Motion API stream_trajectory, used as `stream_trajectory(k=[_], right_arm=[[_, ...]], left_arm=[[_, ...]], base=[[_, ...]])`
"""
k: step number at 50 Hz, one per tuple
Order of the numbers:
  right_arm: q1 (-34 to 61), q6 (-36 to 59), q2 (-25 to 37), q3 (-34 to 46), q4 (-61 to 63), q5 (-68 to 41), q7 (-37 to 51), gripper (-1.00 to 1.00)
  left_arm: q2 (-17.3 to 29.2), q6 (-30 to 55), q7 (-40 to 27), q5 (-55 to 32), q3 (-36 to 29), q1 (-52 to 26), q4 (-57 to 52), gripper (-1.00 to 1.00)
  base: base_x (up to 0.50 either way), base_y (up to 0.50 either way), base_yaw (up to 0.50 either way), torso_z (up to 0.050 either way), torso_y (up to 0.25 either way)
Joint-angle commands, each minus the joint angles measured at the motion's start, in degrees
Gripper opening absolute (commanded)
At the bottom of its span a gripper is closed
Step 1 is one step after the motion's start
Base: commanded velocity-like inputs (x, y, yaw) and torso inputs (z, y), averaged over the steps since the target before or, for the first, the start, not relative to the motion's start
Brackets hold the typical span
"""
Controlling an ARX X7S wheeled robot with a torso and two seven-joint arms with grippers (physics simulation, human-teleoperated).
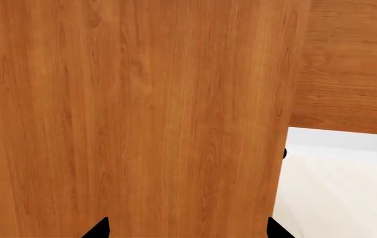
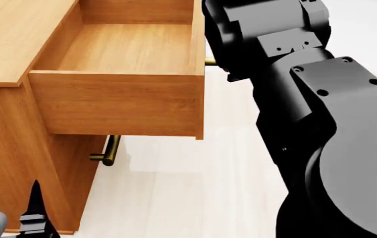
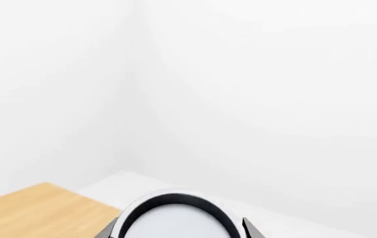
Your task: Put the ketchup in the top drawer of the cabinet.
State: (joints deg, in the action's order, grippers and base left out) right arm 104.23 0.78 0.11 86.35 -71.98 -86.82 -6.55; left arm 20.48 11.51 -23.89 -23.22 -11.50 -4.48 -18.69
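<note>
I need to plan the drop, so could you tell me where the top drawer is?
In the head view, the top drawer is at upper left, pulled open from the cabinet.

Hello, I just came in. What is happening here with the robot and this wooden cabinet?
The top drawer of the cabinet stands pulled out, and the part of its inside that shows is bare. The right arm is raised beside the drawer's front. In the right wrist view a round object with a dark rim sits at the gripper, but what it is cannot be told. The left gripper hangs low beside the cabinet. The ketchup is not clearly visible.
</note>
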Motion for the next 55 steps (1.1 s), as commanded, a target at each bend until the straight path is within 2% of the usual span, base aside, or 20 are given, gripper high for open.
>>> stream_trajectory(k=[1,14,21,55], right_arm=[[0.9,-0.2,-0.1,3.1,2.1,-1.8,0.1,-1.00],[-0.8,-0.6,-0.1,3.3,4.9,-0.4,-0.5,-1.00],[-0.1,3.8,-0.1,3.3,5.5,-0.2,-2.4,-1.00],[-2.8,11.8,-0.1,2.7,6.6,3.4,-6.0,-1.00]], left_arm=[[0.1,0.1,-0.1,-0.1,-0.2,-0.2,0.0,1.00],[0.3,0.0,-0.2,-0.3,-0.3,0.0,-0.1,1.00],[0.3,-0.2,-0.2,-0.3,-0.4,0.0,0.2,1.00],[0.7,-0.5,-0.5,-0.6,-0.7,0.0,0.8,1.00]], base=[[0.00,0.00,0.00,0.000,0.000],[0.00,0.00,0.00,0.000,0.000],[0.00,0.00,0.00,0.000,0.000],[0.00,0.00,0.00,0.000,0.000]])
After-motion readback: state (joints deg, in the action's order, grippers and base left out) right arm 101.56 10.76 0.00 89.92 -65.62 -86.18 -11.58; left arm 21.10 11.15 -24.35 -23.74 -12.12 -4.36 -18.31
